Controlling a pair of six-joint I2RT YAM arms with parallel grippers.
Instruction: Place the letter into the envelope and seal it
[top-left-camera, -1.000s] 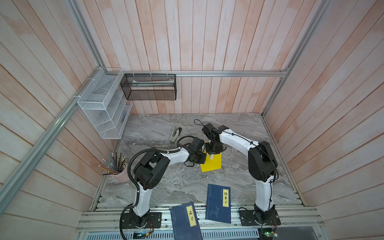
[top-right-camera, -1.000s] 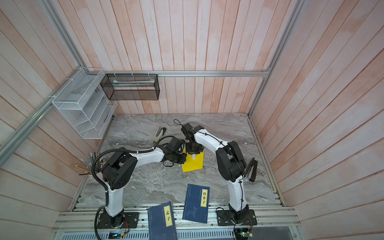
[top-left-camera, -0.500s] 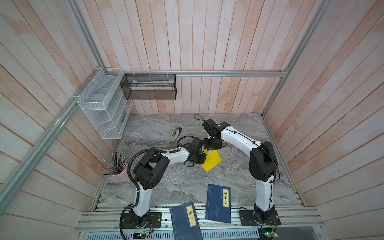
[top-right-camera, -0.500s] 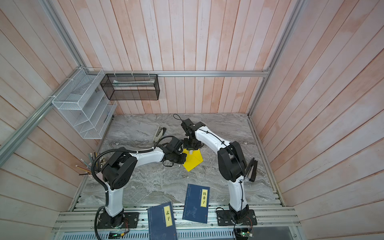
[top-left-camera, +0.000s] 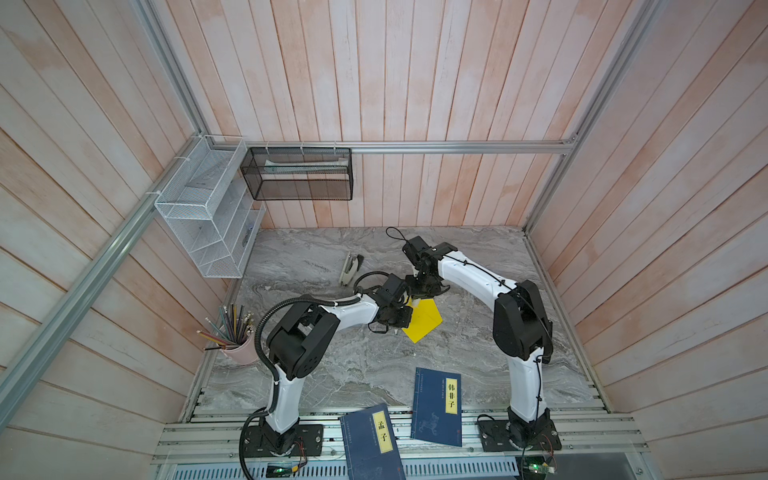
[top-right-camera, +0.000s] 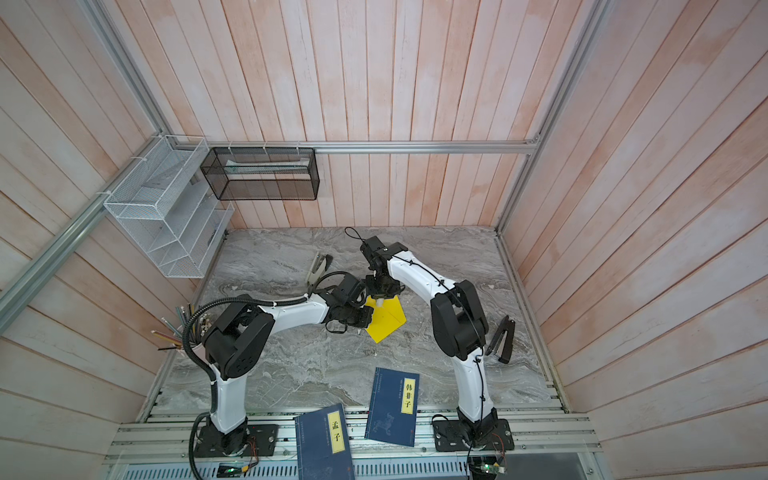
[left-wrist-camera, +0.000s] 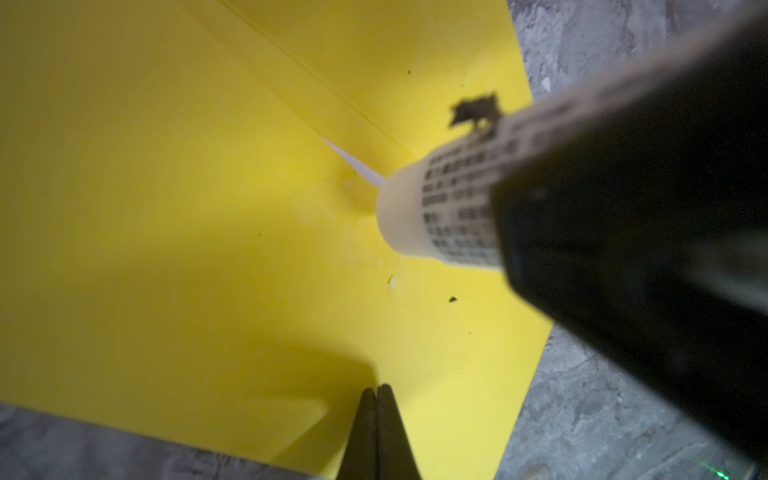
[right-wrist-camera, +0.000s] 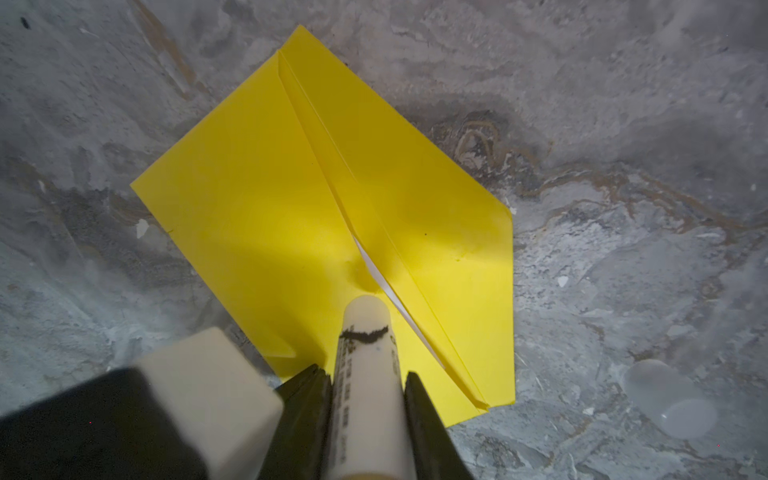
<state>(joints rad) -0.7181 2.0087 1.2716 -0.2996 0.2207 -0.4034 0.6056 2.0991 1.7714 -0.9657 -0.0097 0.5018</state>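
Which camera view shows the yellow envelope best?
The right wrist view. It shows nearly the whole envelope, its flap and a white sliver of the letter inside. The left wrist view shows only a close yellow part. In both top views the envelope is small and partly hidden.

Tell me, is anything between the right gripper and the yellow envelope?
Only the glue stick that the right gripper itself holds. Its tip meets the envelope beside the slit where a white sliver, likely the letter, peeks out. Nothing else visible is in the way.
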